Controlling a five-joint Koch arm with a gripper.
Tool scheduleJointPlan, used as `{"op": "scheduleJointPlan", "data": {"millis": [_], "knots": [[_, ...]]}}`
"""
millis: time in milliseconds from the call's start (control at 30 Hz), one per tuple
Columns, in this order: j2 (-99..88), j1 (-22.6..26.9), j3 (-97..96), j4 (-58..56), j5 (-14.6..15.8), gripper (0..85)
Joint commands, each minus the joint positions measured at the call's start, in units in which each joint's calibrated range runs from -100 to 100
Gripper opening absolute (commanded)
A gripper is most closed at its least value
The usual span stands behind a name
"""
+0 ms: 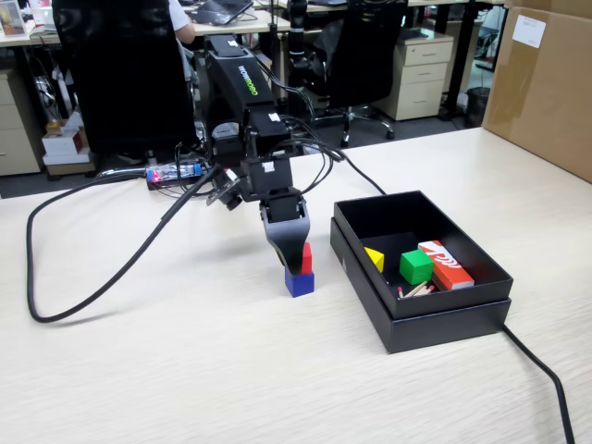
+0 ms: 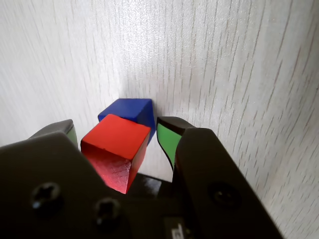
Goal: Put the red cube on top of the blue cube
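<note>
The red cube (image 1: 306, 258) rests on top of the blue cube (image 1: 299, 283) on the pale wood table, left of the black box. In the wrist view the red cube (image 2: 117, 144) covers most of the blue cube (image 2: 130, 110) and sits a little askew on it. My gripper (image 1: 294, 263) points down around the red cube. In the wrist view my gripper (image 2: 118, 127) has a jaw on each side of the red cube. A clear gap shows between the cube and the right green pad (image 2: 168, 141). The jaws are open.
An open black box (image 1: 435, 319) stands just right of the cubes and holds a yellow piece (image 1: 375, 259), a green cube (image 1: 415, 266) and a red-orange and white box (image 1: 446, 265). A thick black cable (image 1: 55, 310) loops at the left. A cardboard box (image 1: 546, 83) stands at the back right.
</note>
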Motion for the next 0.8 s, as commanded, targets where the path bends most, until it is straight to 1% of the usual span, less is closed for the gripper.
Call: {"op": "scheduleJointPlan", "data": {"millis": [0, 300, 633, 700, 767], "knots": [[-4.4, 0.0, 1.7, -0.2, -0.3, 35.1], [-6.2, 0.0, 2.1, -0.3, -0.3, 35.1], [-10.9, 0.1, 4.5, -3.8, -0.3, 35.1], [-12.2, 0.1, 5.6, -5.5, -0.3, 37.4], [-13.1, 0.2, 6.4, -6.4, -0.3, 37.8]]}}
